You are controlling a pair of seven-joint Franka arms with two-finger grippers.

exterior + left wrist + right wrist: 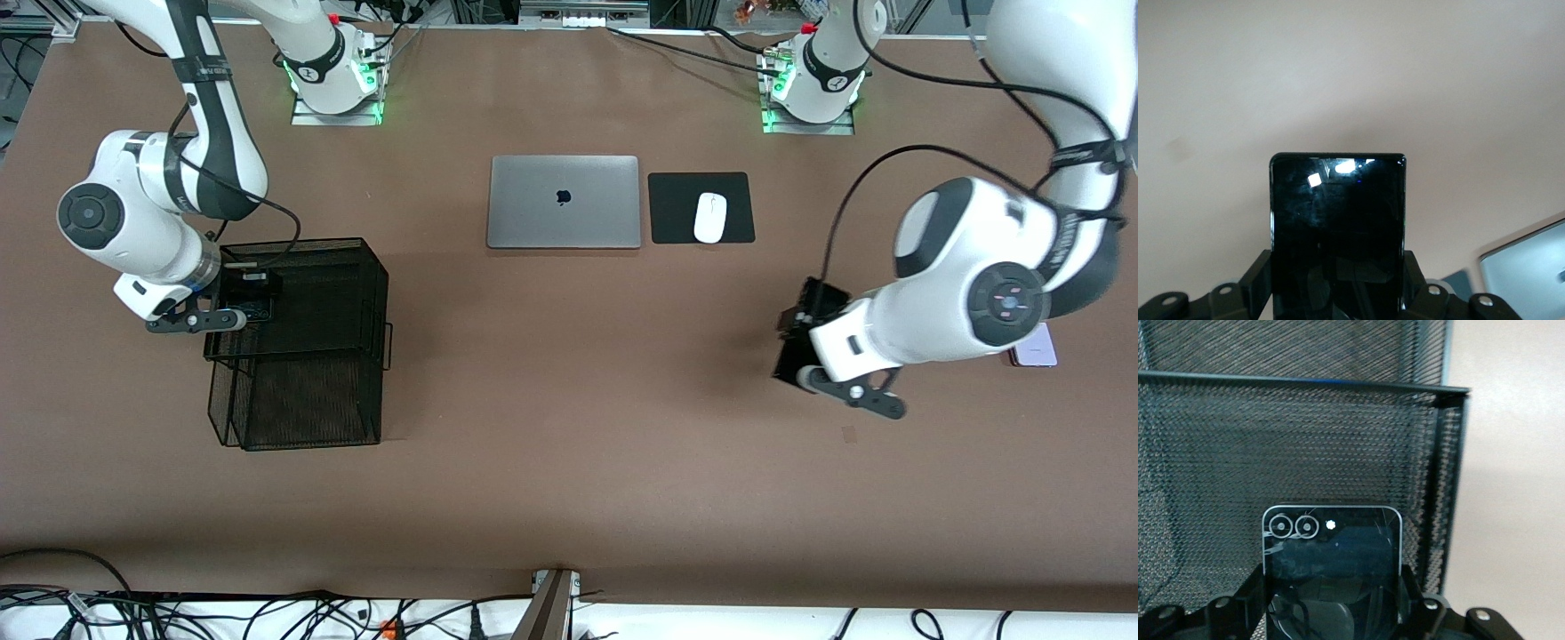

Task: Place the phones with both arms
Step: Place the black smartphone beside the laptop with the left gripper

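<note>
My right gripper point(245, 293) is shut on the small black flip phone point(252, 308) and holds it over the upper tier of a black mesh basket point(356, 258), at the rim toward the right arm's end. In the right wrist view the phone point(1331, 553) shows two camera rings, clamped between the fingers point(1415, 590), with the basket's mesh wall point(1271, 440) ahead of it. My left gripper point(807, 318) is shut on the long slim black slab point(788, 356), held above bare table. It shows low in the left wrist view point(1338, 220). The pale lavender flip phone point(1036, 348) lies on the table, partly hidden by the left arm.
A closed silver laptop point(564, 202) lies at mid-table near the bases. Beside it, a white mouse point(709, 217) sits on a black pad point(676, 209). The laptop's corner shows in the left wrist view point(1531, 267). The basket has a lower tier point(302, 400) nearer the front camera.
</note>
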